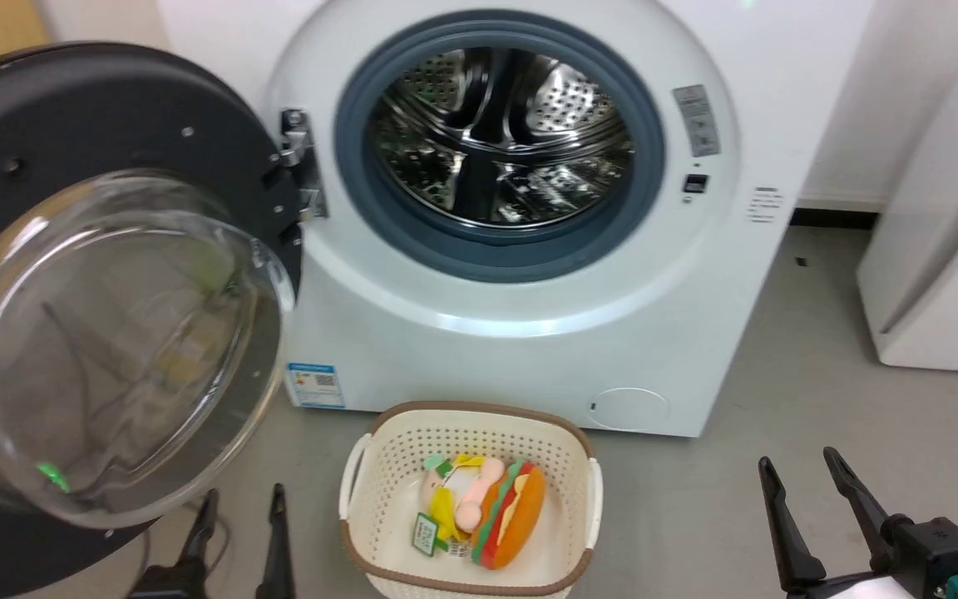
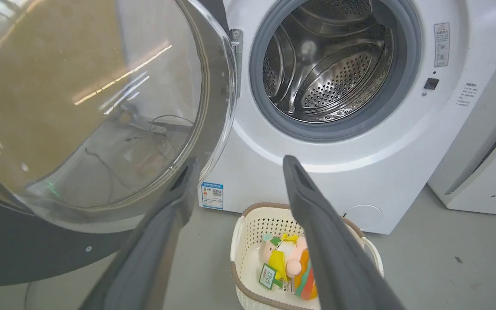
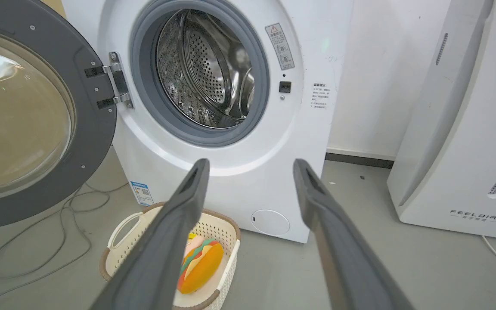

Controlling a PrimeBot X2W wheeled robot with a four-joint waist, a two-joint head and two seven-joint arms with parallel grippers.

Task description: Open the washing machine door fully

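Grey floor, white wall, dark skirting, white FEELBIRD appliance at right

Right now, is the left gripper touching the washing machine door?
Cannot tell. In the left wrist view one finger of the left gripper overlaps the glass rim of the washing machine door; neither gap nor contact shows.

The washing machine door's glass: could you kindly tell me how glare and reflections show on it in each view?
Head view: on the washing machine door, the glass is hazy, with a green glint low down. Left wrist view: bright light streaks cross the glass. Right wrist view: a pale glare patch sits at its upper left.
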